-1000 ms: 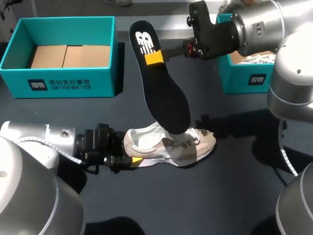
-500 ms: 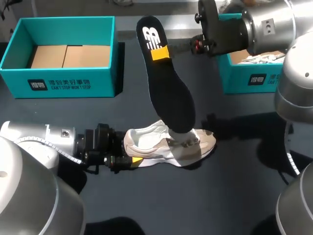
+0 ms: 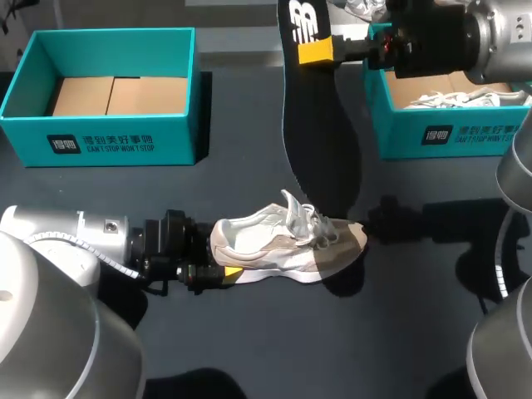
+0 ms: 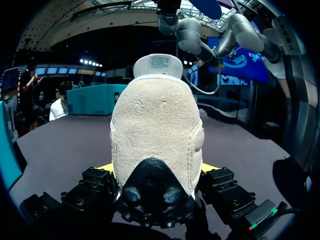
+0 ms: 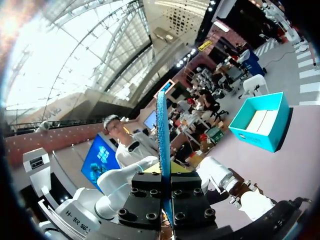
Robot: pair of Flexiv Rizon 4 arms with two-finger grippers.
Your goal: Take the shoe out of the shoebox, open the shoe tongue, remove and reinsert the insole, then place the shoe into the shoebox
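Note:
A white and beige shoe stands upright on the dark table, toe to the right. My left gripper is shut on its heel; in the left wrist view the heel fills the gap between the yellow tips of the left gripper. My right gripper, high at the back right, is shut on the heel end of the black insole. The insole hangs toe down, above and behind the shoe and clear of it. In the right wrist view the insole shows edge-on between the fingers of the right gripper.
An open teal shoebox with a cardboard floor stands at the back left. A second teal box at the back right holds another white shoe. Dark bare table lies in front of the shoe.
My right gripper has risen and moved right with the insole, drawing its toe end farther from the shoe. The shoe and my left arm have stayed still.

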